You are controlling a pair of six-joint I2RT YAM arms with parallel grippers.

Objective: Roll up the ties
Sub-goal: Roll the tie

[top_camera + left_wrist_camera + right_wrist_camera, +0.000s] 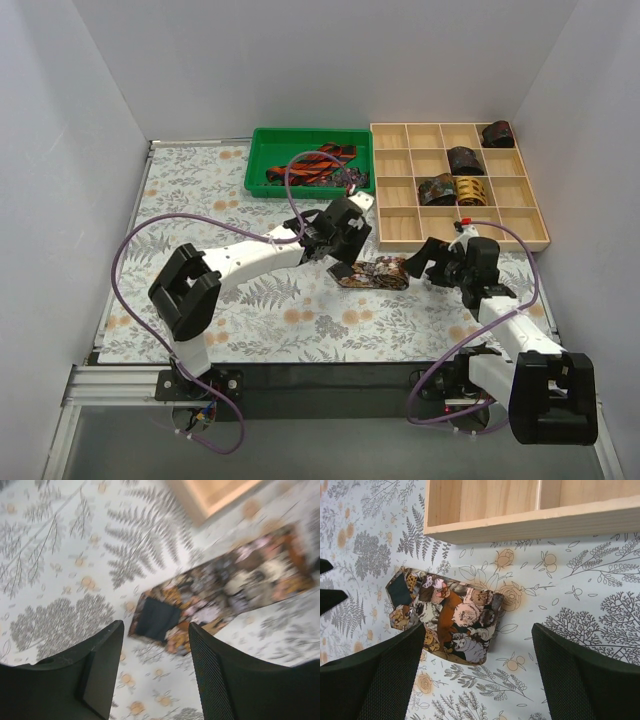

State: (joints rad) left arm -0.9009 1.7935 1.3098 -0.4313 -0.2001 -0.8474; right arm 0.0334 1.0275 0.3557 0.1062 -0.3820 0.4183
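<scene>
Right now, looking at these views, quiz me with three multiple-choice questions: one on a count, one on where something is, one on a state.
1. How many rolled ties sit in the wooden compartment tray?
A) four
B) two
C) six

2. Where does the cat-print tie lie?
A) on a chair
B) on the floral table covering
C) in that tray

3. How is the left gripper?
A) shut on the tie
B) shut on nothing
C) open

Answers:
1 A: four coils show, each in its own compartment.
2 B: it lies partly rolled on the covering, outside the tray.
3 C: its jaws stand apart above the tie's end.
</scene>
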